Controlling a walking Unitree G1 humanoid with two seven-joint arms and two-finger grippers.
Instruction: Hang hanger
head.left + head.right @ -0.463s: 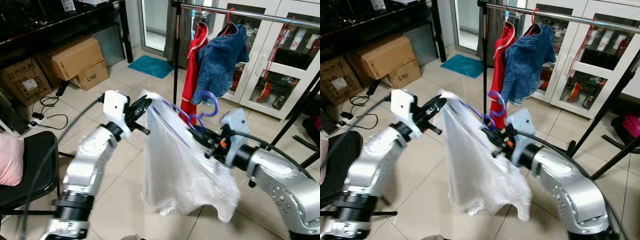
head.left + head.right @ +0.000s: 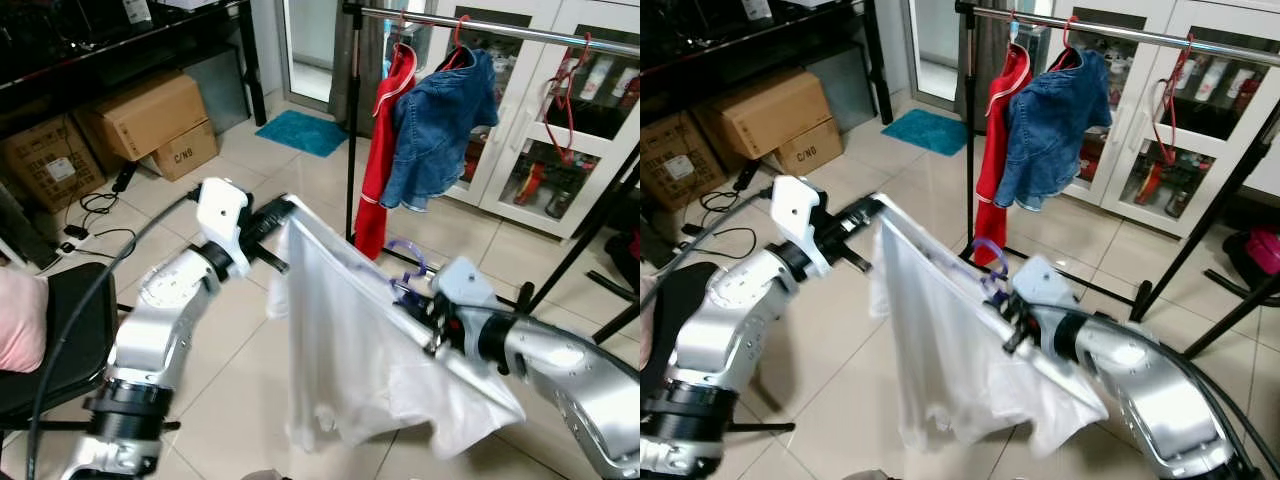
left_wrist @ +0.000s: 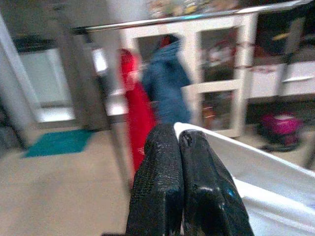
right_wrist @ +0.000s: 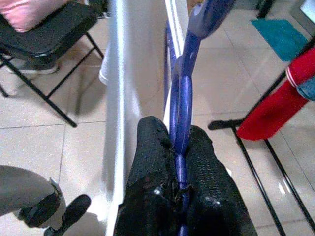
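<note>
The clothes rack stands at the far side of the tiled floor, in front of white glass-door cabinets. Its silver rail carries a red garment and a blue denim jacket, each on a red hanger.

A white shirt is stretched between the two arms in front of the rack, below rail height, sloping down from the robot's left to its right. The shirt body hangs loose toward the floor.

The left gripper is closed on the upper corner of the shirt; in the left wrist view the two fingers press together with the white fabric edge pinched beside them.

The right gripper is clamped on the purple hanger, which sits inside the shirt. The hanger hook projects above the fabric, well short of the rail.

Cardboard boxes stand to the left, and a black chair holds a pink cushion.
</note>
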